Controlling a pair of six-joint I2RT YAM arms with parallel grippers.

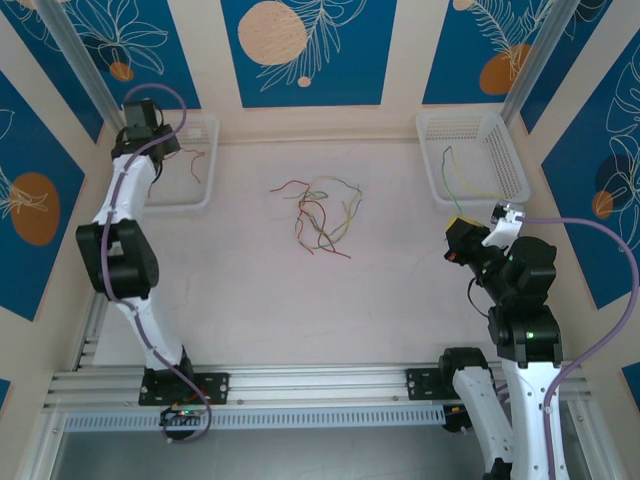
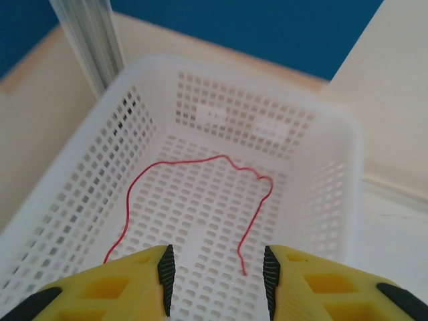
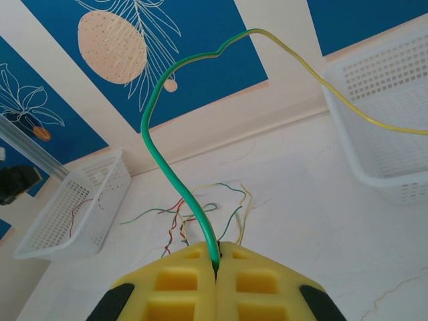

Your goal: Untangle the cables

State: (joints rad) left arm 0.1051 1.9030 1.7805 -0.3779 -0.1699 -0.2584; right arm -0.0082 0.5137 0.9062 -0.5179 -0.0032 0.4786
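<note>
Right gripper (image 3: pixel 215 259) pinches one green cable (image 3: pixel 152 120); left gripper (image 2: pixel 215 273), parted, empty, above red cable (image 2: pixel 200 160).

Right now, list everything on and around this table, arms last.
table: one, pale, under everything.
wall panels: several, blue with leaf prints, around the table.
left basket: one, white mesh, far left corner.
right basket: one, white mesh, far right corner.
tangle: one, red, green and yellow cables, mid-table.
red cable: one, lying in the left basket.
green-yellow cable: one, arching from the right gripper toward the right basket.
left gripper: yellow fingers, open above the left basket.
right gripper: yellow fingers, shut on the green-yellow cable.
</note>
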